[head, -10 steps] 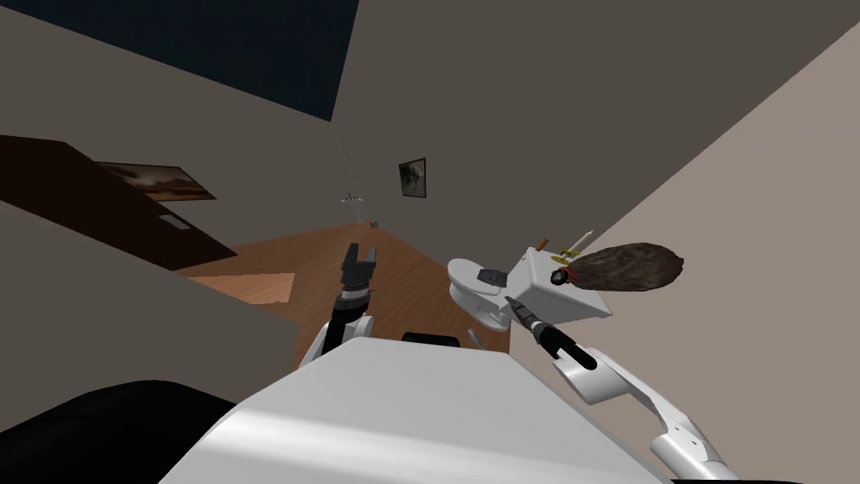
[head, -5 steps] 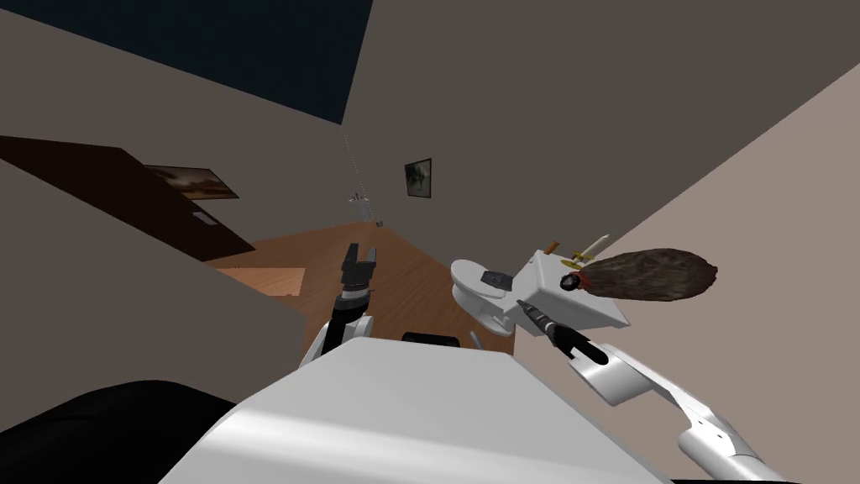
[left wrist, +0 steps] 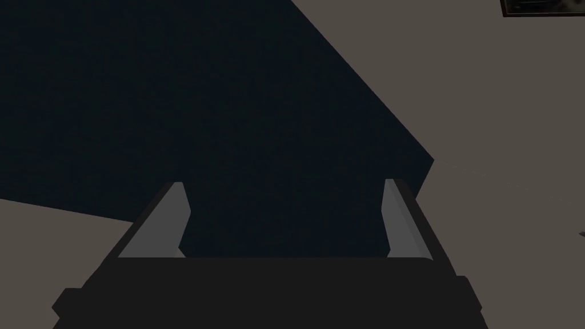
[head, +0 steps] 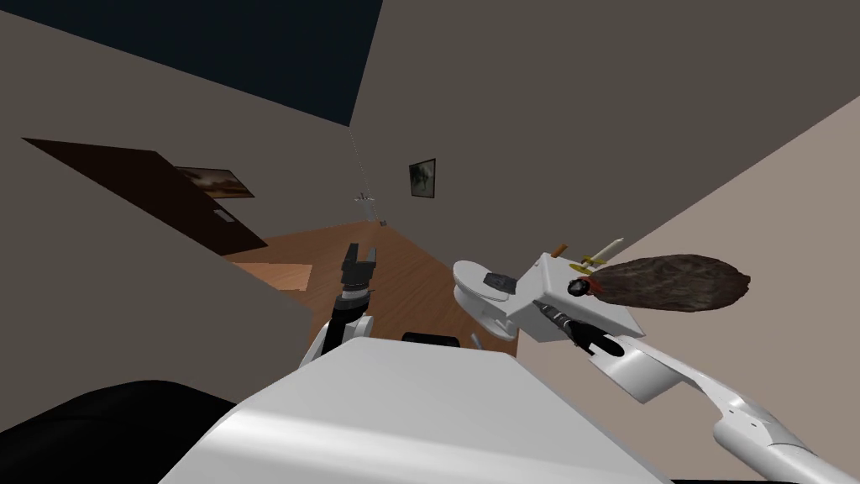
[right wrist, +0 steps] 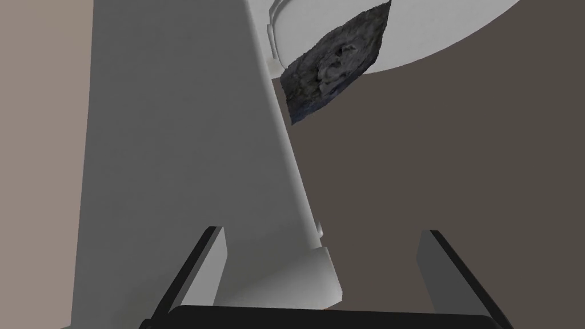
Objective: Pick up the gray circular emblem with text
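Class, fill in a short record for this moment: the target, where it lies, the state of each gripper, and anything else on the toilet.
target: gray emblem
location: lying flat on the lid of the toilet, in front of the tank
right gripper: fingers open, empty, alongside the tank's white side, short of the emblem
left gripper: fingers open, empty, held up away from the toilet
other: brown bushy thing at the tank's top

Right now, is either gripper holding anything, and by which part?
Nothing is held. The right gripper is open beside the toilet tank, short of the grey emblem; the left gripper is open too.
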